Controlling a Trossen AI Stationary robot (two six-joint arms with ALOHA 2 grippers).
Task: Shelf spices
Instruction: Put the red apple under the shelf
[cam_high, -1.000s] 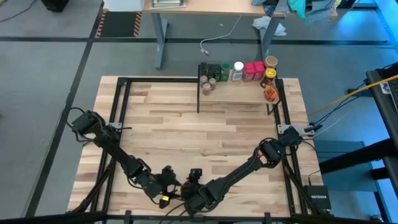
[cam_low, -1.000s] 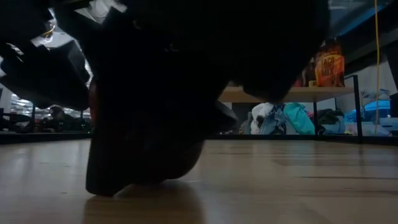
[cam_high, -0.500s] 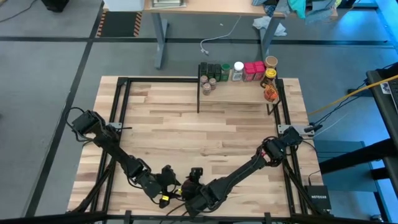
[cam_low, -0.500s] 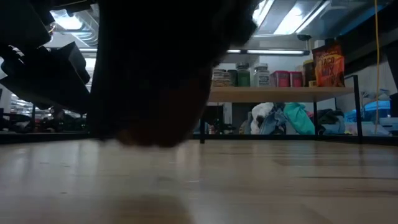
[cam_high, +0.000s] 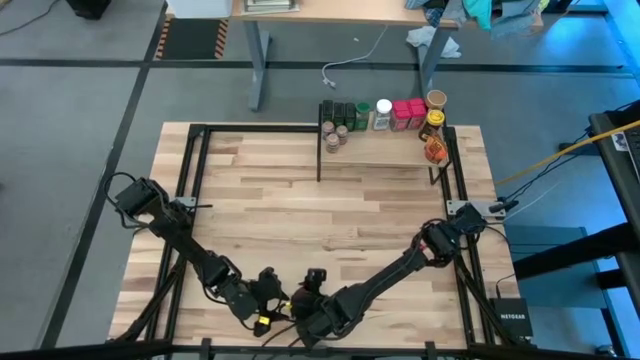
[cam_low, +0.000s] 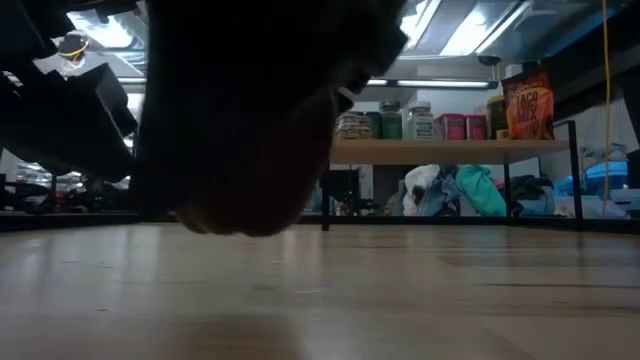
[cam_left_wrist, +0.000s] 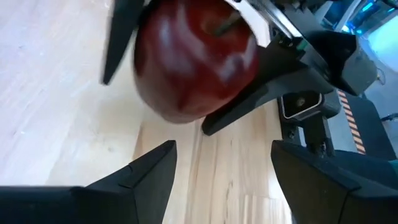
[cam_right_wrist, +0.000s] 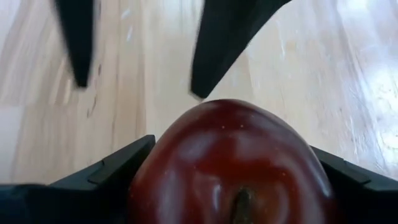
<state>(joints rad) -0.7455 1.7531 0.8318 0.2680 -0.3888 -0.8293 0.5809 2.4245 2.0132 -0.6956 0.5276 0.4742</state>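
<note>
Right wrist view: right gripper clamps a red apple, lifted off the table.
Left gripper: fingers spread, empty, just beside the apple at the near edge.
Open room: bare planks across the table's middle.
Spices: lined up on the shelf, far right corner.

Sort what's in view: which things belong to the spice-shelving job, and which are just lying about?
Job: shelf, jars, pink boxes, orange packet.
Other: apple in the right end effector at the table's front edge; left end effector beside it, open; clothes beyond.
</note>
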